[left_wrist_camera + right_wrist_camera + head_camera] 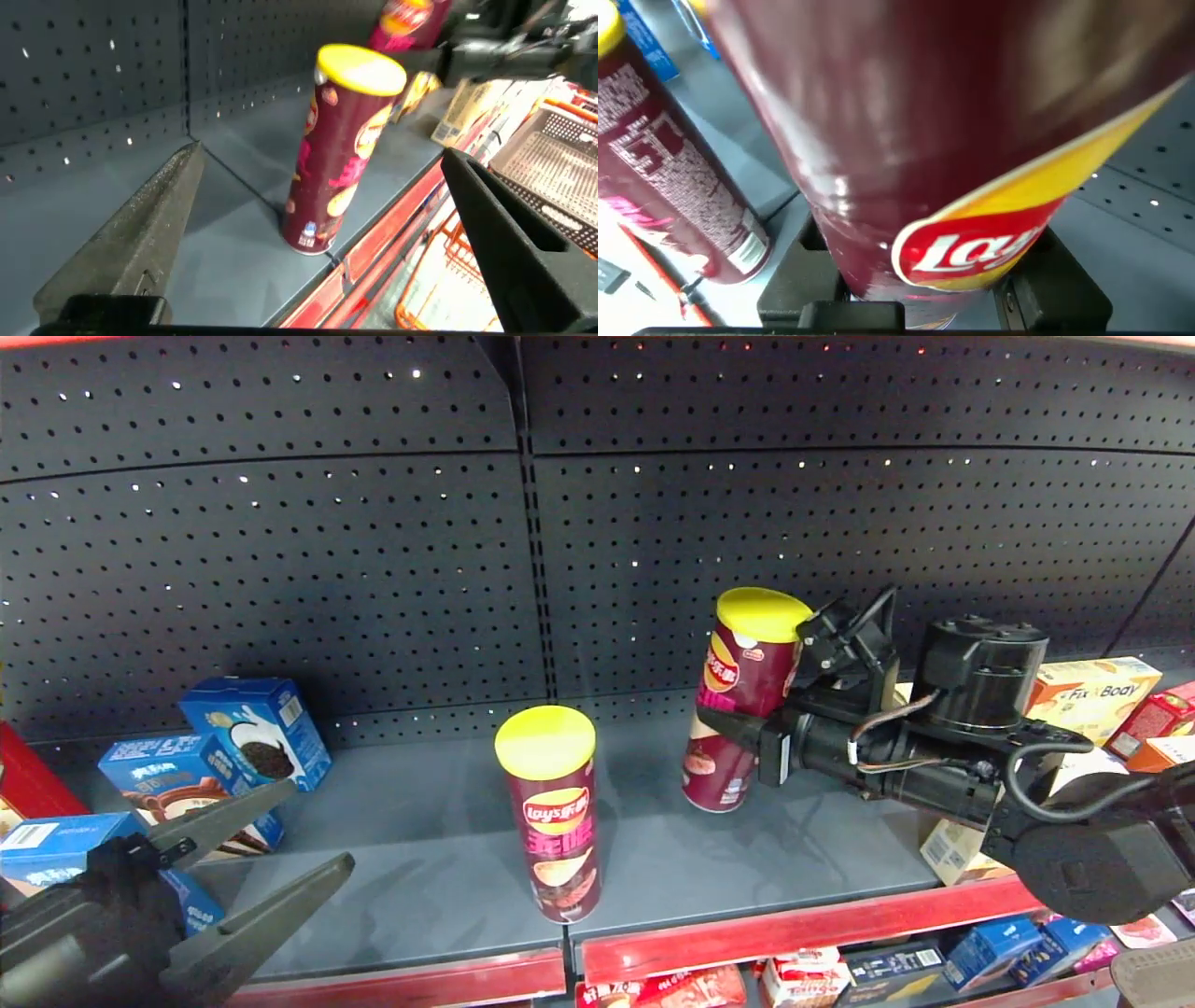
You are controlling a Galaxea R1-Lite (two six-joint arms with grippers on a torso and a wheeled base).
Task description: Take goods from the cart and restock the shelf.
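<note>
Looking down from the head camera, you have the right pincer (pixel 739 726) clamped around the middle of a maroon chips can (pixel 750 677) with a yellow lid. That can sits over the grey shelf (pixel 420 859), toward the back panel. It leans slightly, and whether its base touches the shelf cannot be told. Let go while it leans and it will probably topple and roll. A second chips can (pixel 557 812) stands upright close to the red front lip. The left pincer (pixel 317 826) is spread wide, empty, well apart from that front can and just beside the blue cookie boxes (pixel 257 728). The right arm comes in low from the right, its forearm passing just in front of the snack boxes (pixel 1092 695), so a careless swing could drag them.

From the left wrist, both fingers (pixel 140 233) splay either side of the upright can, pointing at it. Push forward off-centre and you would likely nudge it over the lip toward the cart (pixel 551 159) below.

From the right wrist, the held can takes up most of the frame, gripped across its body. The front can stands off to one side with shelf between them. The grip looks firm, though a slick cardboard tube may twist if you lower it at an angle.
</note>
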